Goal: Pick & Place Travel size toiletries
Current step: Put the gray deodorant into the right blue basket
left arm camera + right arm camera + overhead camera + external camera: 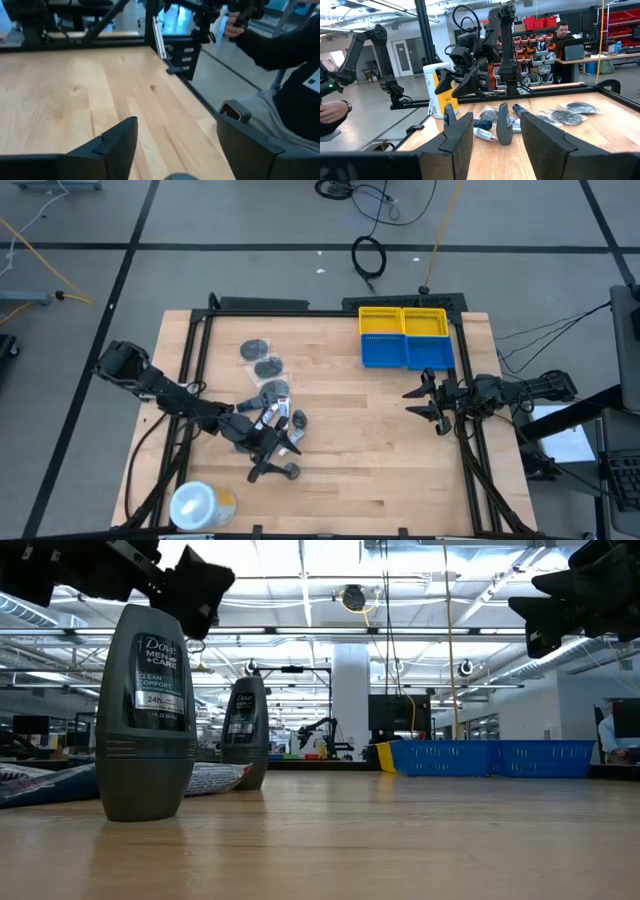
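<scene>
From above, the left gripper [278,452] hangs over the near-left part of the wooden table [360,450], its dark fingers spread apart with nothing between them. Right under and beside it sit the travel size toiletries [275,418], a loose cluster of tubes and deodorants, with flat grey round packets [256,350] lying farther out beyond the gripper.

The table-level camera adds that two of these are grey Dove deodorant sticks standing upright: one [150,710] close by with the gripper just above its cap, another [245,732] behind it, beside flat packets [215,777].

The left wrist camera shows its own fingers [117,145] wide, wood between them and the grey top of a deodorant at the bottom edge.

The right gripper [428,402] waits well apart at the table's right edge, just in front of the blue and yellow bins [406,337]; its fingers [460,135] stand partly open and empty, facing the cluster and a white-and-yellow canister [436,90] behind it.
</scene>
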Controlling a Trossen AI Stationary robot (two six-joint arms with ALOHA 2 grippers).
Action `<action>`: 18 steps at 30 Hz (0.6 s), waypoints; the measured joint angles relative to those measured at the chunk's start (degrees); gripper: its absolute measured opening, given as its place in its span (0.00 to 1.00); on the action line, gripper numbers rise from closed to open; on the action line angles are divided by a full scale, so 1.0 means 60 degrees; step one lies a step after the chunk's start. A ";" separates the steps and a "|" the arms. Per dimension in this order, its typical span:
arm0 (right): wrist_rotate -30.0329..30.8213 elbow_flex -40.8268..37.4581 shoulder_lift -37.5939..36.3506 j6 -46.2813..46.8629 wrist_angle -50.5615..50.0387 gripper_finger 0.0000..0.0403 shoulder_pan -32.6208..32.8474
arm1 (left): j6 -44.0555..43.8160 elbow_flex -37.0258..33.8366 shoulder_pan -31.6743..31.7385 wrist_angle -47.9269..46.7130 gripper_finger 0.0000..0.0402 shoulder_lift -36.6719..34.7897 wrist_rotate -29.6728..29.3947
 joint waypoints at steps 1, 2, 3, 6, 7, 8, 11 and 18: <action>0.0003 0.0002 0.0000 0.0000 -0.0003 0.39 0.0000 | 0.0003 0.0000 -0.0035 -0.0164 0.70 0.0000 0.0000; 0.0000 0.0002 0.0000 0.0000 -0.0003 0.39 0.0000 | 0.0030 -0.0004 -0.0056 -0.0310 0.71 0.0000 0.0003; 0.0003 0.0001 0.0000 0.0000 -0.0002 0.39 0.0000 | 0.0033 -0.0004 -0.0084 -0.0396 0.71 0.0000 0.0004; 0.0000 0.0003 0.0000 0.0000 -0.0003 0.39 0.0000 | 0.0042 -0.0007 -0.0142 -0.0491 0.72 0.0000 0.0000; 0.0003 0.0003 0.0000 0.0000 -0.0003 0.39 0.0000 | 0.0041 -0.0007 -0.0156 -0.0511 0.72 0.0000 0.0000; 0.0002 0.0001 0.0000 0.0000 -0.0003 0.39 0.0000 | 0.0045 -0.0007 -0.0171 -0.0520 0.71 0.0000 -0.0010; 0.0000 0.0001 0.0000 0.0000 -0.0002 0.39 0.0000 | 0.0055 -0.0007 -0.0168 -0.0569 0.69 0.0000 -0.0111; 0.0000 0.0003 0.0000 0.0000 -0.0003 0.39 0.0000 | -0.0213 -0.0011 -0.0168 -0.0949 0.66 0.0000 -0.0173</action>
